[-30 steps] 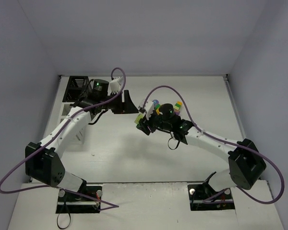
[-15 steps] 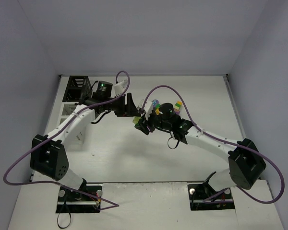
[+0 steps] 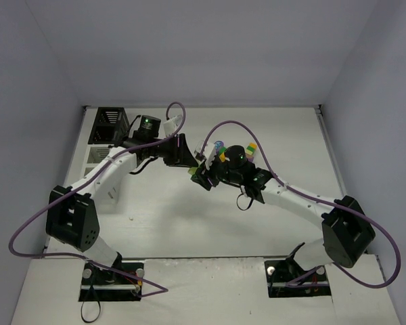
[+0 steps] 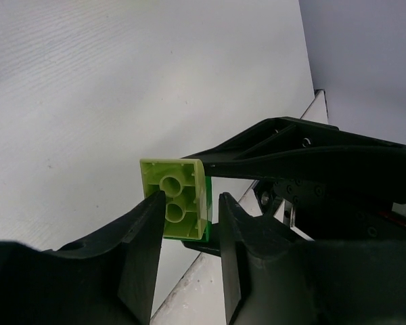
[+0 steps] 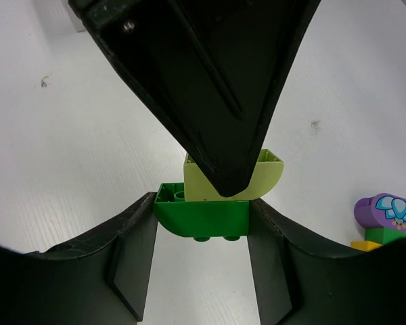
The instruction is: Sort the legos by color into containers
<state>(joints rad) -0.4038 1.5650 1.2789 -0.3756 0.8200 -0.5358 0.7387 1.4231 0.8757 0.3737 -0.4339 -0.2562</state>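
left gripper closing on light green brick, right gripper clamped on dark green brick joined beneath it, pair held above table centre, loose legos just beyond, bins far left

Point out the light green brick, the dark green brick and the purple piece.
light green brick (image 4: 187, 200), left wrist view, hollow underside.
dark green brick (image 5: 201, 218), right wrist view, front face.
purple piece (image 5: 387, 211), right wrist view, flower print.
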